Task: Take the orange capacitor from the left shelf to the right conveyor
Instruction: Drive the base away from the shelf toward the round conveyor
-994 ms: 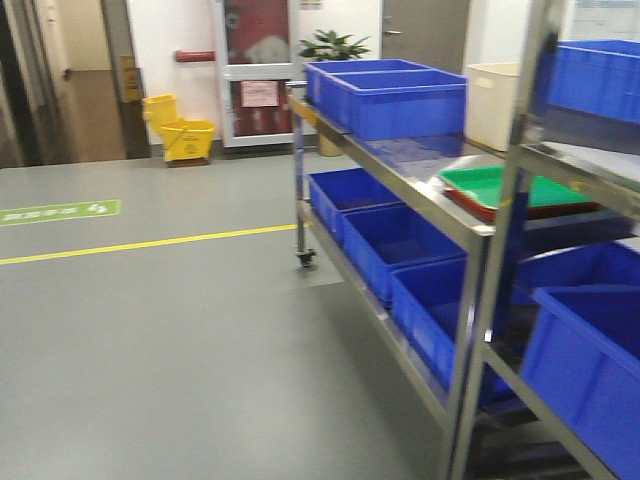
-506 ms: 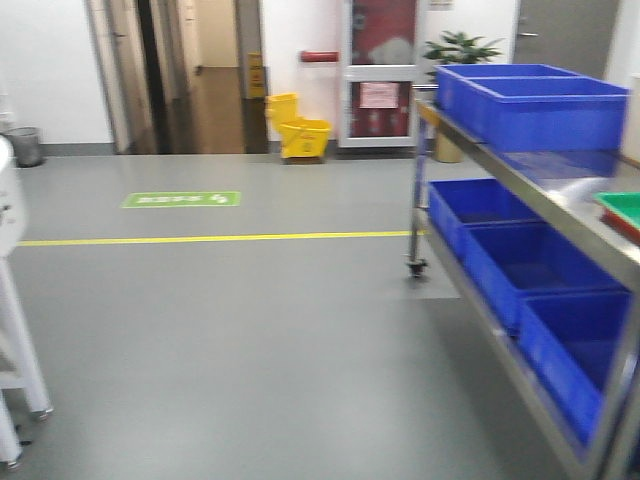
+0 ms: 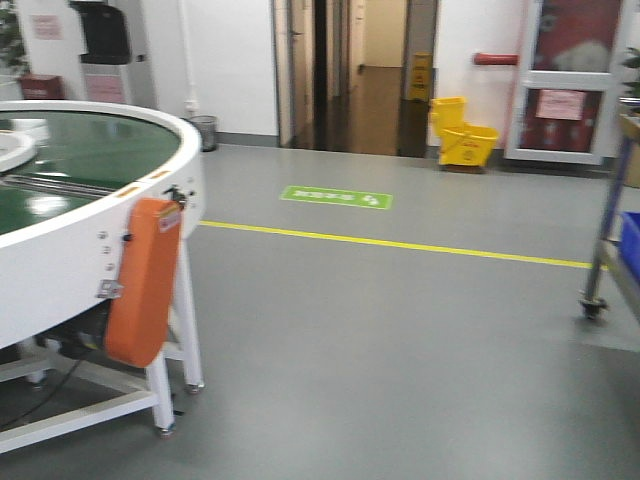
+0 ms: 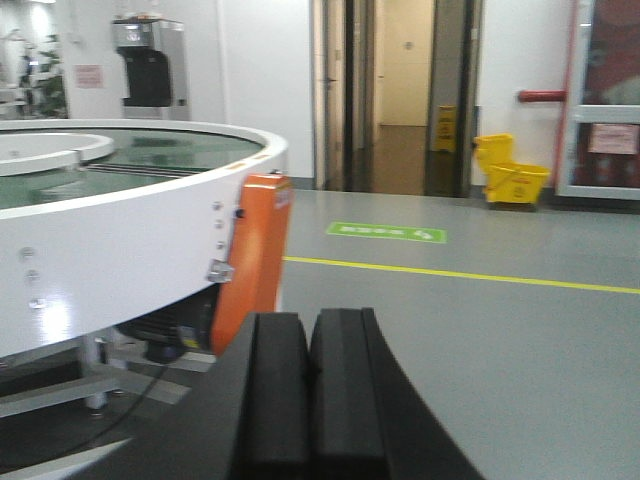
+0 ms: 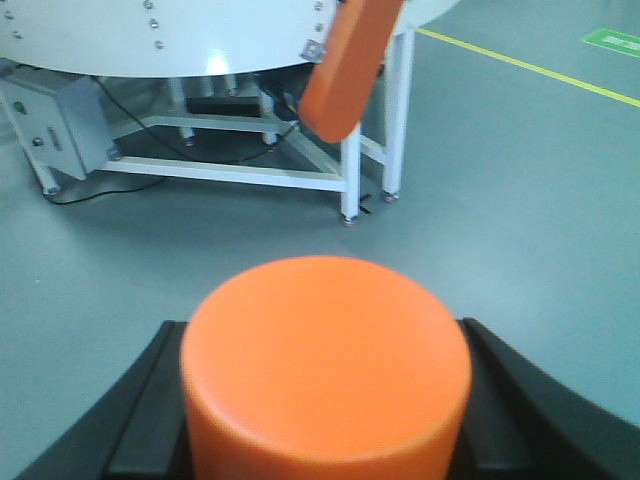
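Our right jaws are closed to the width of the orange capacitor point(image 5: 325, 370), a stubby, matte, flat-topped cylinder held between black fingers point(image 5: 140, 415) above the grey floor point(image 3: 380, 340). Our left jaws are pressed together with nothing between them. We judge the pick done and the carry in hand. The left conveyor point(image 3: 60, 270) stands near, its white rim smooth, its belt point(image 3: 90, 150) glossy dark green, and an orange guard panel point(image 3: 145, 280) hangs on its side. Next we must close in and raise the capacitor over that rim. The right shelf point(image 3: 608, 225), blurred at the frame edge, looks like steel.
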